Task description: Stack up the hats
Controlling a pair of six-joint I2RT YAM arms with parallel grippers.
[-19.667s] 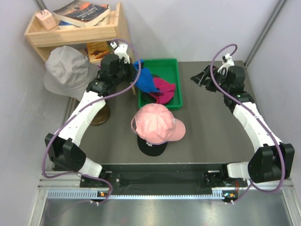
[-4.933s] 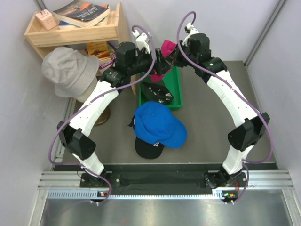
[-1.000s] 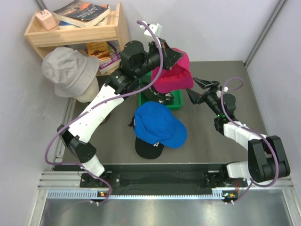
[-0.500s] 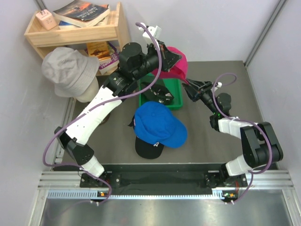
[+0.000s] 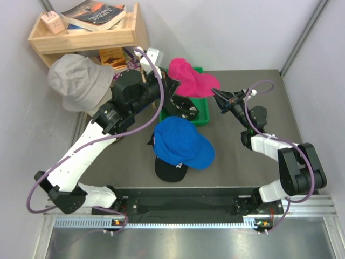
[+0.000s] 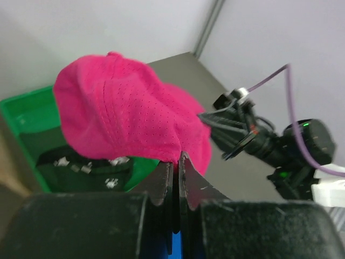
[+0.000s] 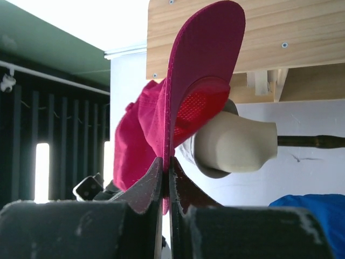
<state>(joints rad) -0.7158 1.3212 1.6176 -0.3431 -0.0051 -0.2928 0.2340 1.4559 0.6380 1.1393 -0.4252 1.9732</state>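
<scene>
A magenta hat [image 5: 191, 78] hangs in the air over the green tray [image 5: 202, 120], held from both sides. My left gripper [image 5: 171, 86] is shut on the rear edge of the magenta hat [image 6: 129, 116], jaws pinched on the fabric [image 6: 177, 157]. My right gripper [image 5: 216, 93] is shut on its brim [image 7: 194, 81], fingertips meeting at the brim's edge [image 7: 166, 159]. A bright blue hat [image 5: 180, 141] tops the stack in the table's middle, with a black hat's brim [image 5: 171, 170] showing beneath it. A black hat [image 5: 183, 106] lies in the tray.
A grey bucket hat [image 5: 75, 81] sits on a stand at the left, below a wooden shelf [image 5: 86, 33] with books. Grey walls close in on both sides and behind. The tray's rim [image 6: 21, 108] is well below the held hat.
My right gripper has reached up to the magenta hat's brim and shut on it. The left arm has drawn back and up to the left, still holding the hat.
</scene>
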